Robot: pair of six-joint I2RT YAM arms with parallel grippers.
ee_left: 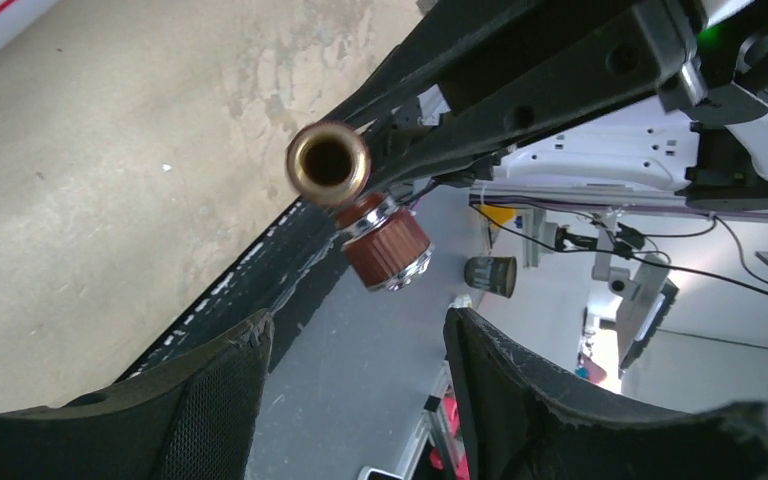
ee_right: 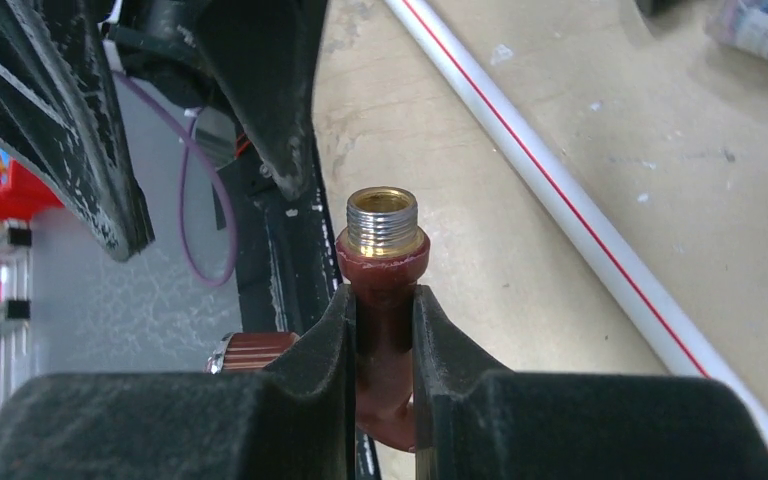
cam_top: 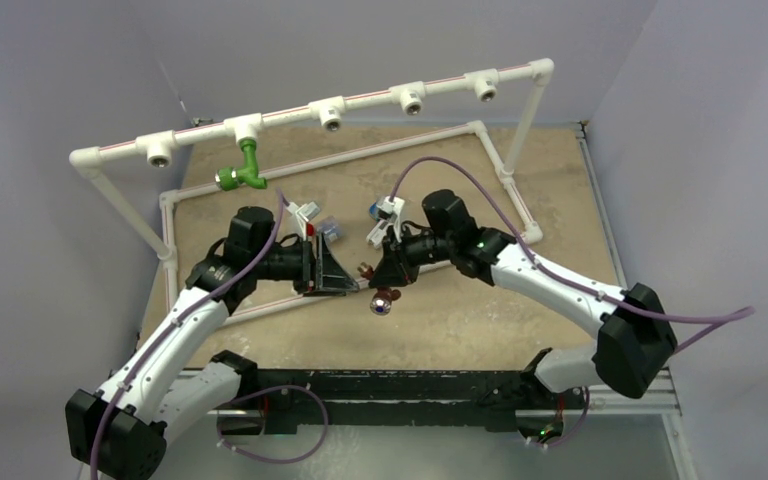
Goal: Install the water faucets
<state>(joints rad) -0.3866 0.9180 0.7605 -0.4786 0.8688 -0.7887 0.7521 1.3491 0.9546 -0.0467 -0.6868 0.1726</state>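
The green faucet [cam_top: 242, 172] hangs from a tee on the white pipe frame [cam_top: 290, 112] at the back left. My right gripper [cam_top: 380, 272] is shut on the reddish-brown faucet [ee_right: 384, 300], held above the table at the middle. Its brass threaded end [ee_right: 381, 222] points away from the jaws, and its ribbed knob [ee_left: 385, 245] hangs below. The faucet also shows in the top view [cam_top: 381, 297]. My left gripper [cam_top: 335, 272] is open and empty, its fingers [ee_left: 210, 400] facing the faucet's brass end [ee_left: 327, 163] a short way off.
Several open white tee sockets [cam_top: 331, 114] line the top pipe. A lower white pipe [ee_right: 560, 190] runs along the tan tabletop. Small blue-white items [cam_top: 330, 230] lie behind the grippers. Grey walls close in at both sides.
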